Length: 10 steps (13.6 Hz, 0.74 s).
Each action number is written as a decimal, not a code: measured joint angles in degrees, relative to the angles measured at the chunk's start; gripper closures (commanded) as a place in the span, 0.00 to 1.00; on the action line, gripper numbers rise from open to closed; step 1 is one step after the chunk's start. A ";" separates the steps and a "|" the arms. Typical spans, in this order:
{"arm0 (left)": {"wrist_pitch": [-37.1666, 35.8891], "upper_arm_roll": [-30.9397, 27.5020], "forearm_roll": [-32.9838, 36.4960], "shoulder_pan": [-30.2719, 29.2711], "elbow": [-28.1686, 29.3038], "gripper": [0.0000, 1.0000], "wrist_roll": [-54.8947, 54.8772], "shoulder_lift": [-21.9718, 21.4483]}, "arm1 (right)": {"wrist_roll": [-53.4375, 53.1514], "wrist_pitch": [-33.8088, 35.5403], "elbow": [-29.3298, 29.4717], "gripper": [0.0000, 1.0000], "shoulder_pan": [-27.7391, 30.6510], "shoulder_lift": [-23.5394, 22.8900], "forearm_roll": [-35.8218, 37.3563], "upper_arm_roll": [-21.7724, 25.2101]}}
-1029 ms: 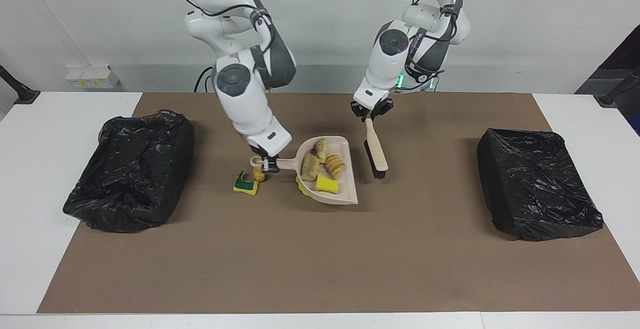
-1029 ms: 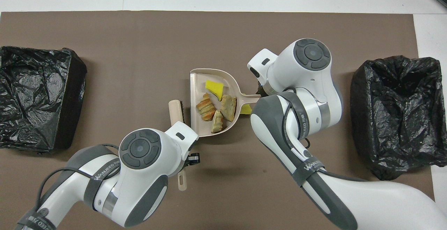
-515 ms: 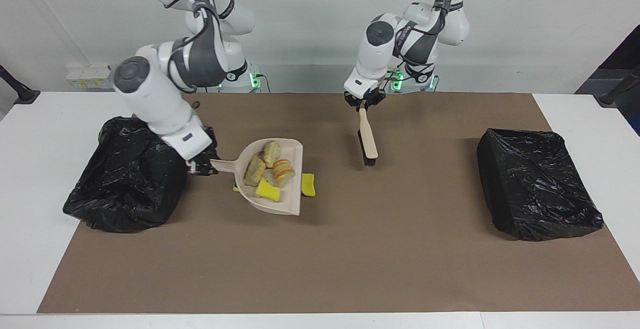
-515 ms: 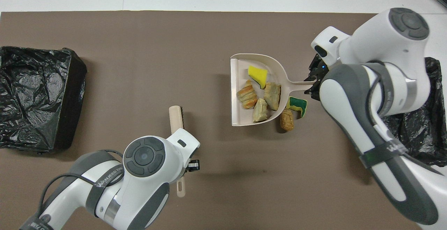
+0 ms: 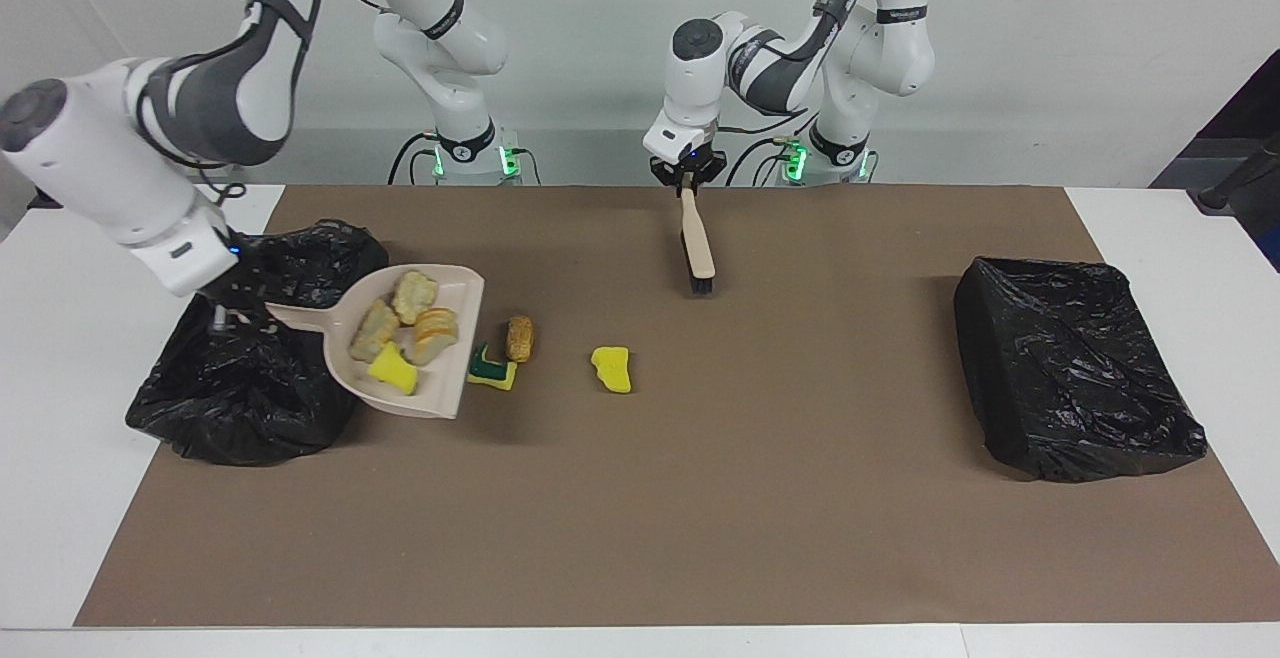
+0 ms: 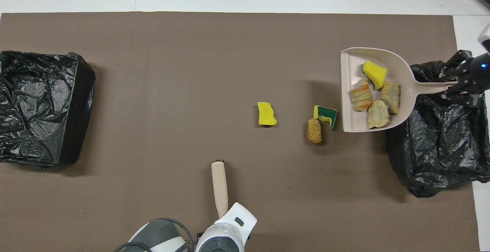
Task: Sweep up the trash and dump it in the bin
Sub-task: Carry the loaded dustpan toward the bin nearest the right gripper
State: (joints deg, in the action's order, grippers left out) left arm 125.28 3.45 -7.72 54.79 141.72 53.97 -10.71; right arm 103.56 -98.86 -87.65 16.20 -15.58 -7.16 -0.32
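Left hand (image 5: 688, 181) pinches brush (image 5: 697, 246) handle, bristles down over mat (image 5: 700, 498). Right hand (image 5: 232, 310) clamps dustpan (image 5: 452, 338) handle over bin (image 5: 250, 388); four trash (image 5: 415, 323) scraps inside. Three scraps on mat at dustpan's 3 o'clock in facing view.

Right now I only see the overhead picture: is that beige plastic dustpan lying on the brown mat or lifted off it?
Observer: Lifted. The right gripper holds the beige plastic dustpan in the air, its handle over the black bag-lined bin and its scoop over the brown mat.
Operator: And the beige brush? I only see a white arm over its end.
Observer: The left gripper is shut on the handle end of the beige brush, which hangs with its bristles lowest.
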 measured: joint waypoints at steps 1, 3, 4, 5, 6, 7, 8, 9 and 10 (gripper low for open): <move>0.14 -0.02 0.00 0.48 0.08 1.00 0.00 0.09 | 2.36 0.00 0.05 1.00 2.21 0.00 0.96 0.09; 0.98 0.00 0.00 1.03 0.20 1.00 0.00 0.49 | 6.81 0.00 0.42 1.00 6.48 0.02 3.65 0.16; 1.11 0.00 0.00 1.12 0.20 1.00 -0.02 0.65 | 9.45 -0.03 0.86 1.00 8.21 0.06 4.94 0.16; 1.14 0.00 0.00 1.14 0.20 0.99 -0.09 0.78 | 12.37 -0.06 1.61 1.00 9.74 0.20 6.69 0.18; 1.14 -0.01 0.02 1.14 0.21 0.97 -0.30 0.84 | 14.05 -0.07 2.25 1.00 10.65 0.54 8.81 0.19; 1.15 -0.05 0.02 1.14 0.21 0.83 -0.90 0.86 | 14.92 -0.07 2.60 1.00 11.21 1.29 11.98 0.17; 1.15 -0.12 0.02 1.14 0.21 0.71 -1.47 0.86 | 15.70 -0.07 2.63 1.00 11.33 2.21 15.32 0.16; 1.15 -0.23 0.03 1.14 0.24 0.62 -2.09 0.87 | 16.60 -0.04 2.60 1.00 11.22 3.02 18.97 0.05; 1.14 -0.35 0.03 1.14 0.24 0.26 -2.55 0.87 | 17.06 -0.13 2.45 1.00 11.10 3.52 22.22 -0.26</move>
State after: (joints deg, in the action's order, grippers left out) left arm 126.43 3.10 -7.69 55.93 141.96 51.41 -9.84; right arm 120.62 -98.99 -85.20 27.30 -12.06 15.06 -0.58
